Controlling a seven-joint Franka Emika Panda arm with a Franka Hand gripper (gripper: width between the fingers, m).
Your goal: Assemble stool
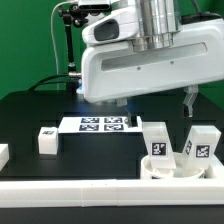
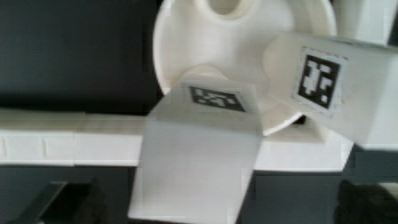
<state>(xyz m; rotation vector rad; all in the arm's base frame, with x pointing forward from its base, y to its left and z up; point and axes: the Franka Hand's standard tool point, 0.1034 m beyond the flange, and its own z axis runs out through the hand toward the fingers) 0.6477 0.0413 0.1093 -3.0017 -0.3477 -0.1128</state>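
Observation:
The round white seat disc point(image 1: 170, 169) lies at the exterior view's lower right, by the border rail. Two blocky white legs with tags stand on it, one point(image 1: 157, 140) towards that view's left, the other point(image 1: 200, 145) towards its right. My gripper point(image 1: 186, 104) hangs just above them; both dark fingers show. In the wrist view the seat disc point(image 2: 214, 40) lies ahead. A tagged leg point(image 2: 205, 150) runs between my fingertips point(image 2: 71, 200), with dark gaps on both sides. My gripper point(image 2: 214, 207) is open. A second leg point(image 2: 329, 80) stands beside it.
The marker board point(image 1: 95, 124) lies mid-table. A loose white leg point(image 1: 47, 139) lies at the exterior view's left, and another white piece point(image 1: 3, 153) sits at that view's left edge. The long white border rail point(image 1: 90, 190) runs along the front and also shows in the wrist view point(image 2: 71, 135).

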